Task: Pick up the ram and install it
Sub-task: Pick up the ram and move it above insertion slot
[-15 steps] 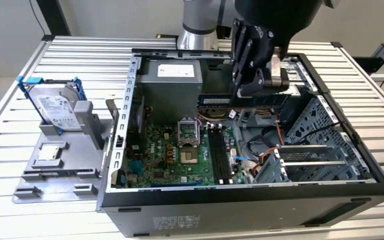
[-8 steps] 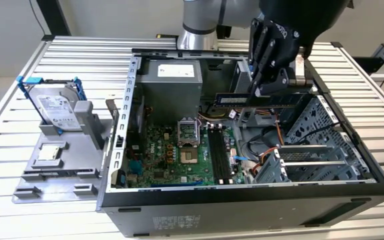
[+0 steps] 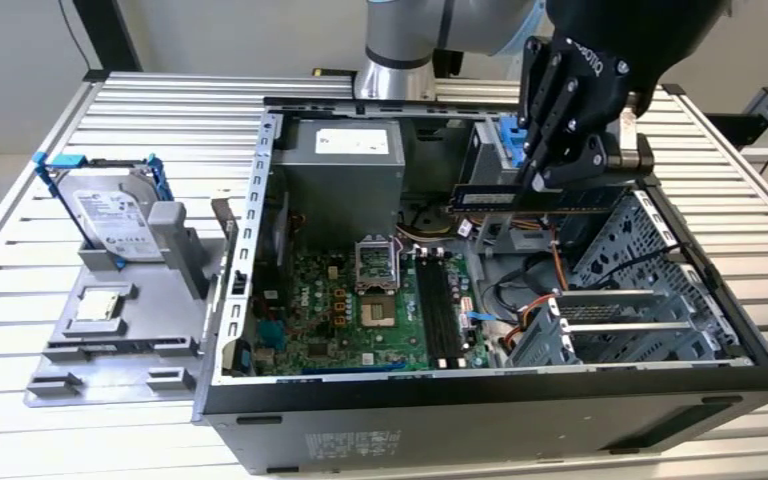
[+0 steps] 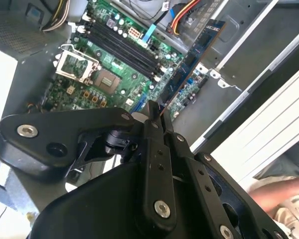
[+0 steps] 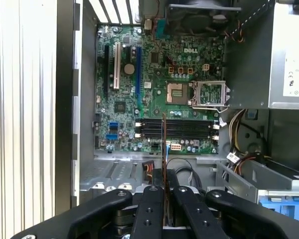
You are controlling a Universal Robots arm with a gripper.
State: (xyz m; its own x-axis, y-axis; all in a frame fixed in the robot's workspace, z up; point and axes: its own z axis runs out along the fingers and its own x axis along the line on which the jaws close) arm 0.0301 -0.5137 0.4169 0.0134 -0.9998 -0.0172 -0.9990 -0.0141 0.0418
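Observation:
My gripper [image 3: 546, 182] is shut on the ram [image 3: 528, 198], a long dark stick with a pale label and a gold edge. It hangs level in the air above the open computer case [image 3: 491, 400], over the cables beside the drive cage. In the second wrist view the ram [image 4: 190, 60] sticks out from between the fingertips of the gripper [image 4: 157, 112]. In the first wrist view the ram [image 5: 164, 142] shows edge-on, crossing the black memory slots [image 5: 177, 128] below the gripper [image 5: 164, 175]. The slots [image 3: 438, 310] lie on the green motherboard [image 3: 344, 320], well below the stick.
A silver hard drive in a blue frame [image 3: 111, 222] stands in a grey fixture at the exterior view's left. Inside the case are the power supply [image 3: 344, 165], the CPU socket [image 3: 373, 262], a metal drive cage [image 3: 624, 300] and loose cables [image 3: 544, 300].

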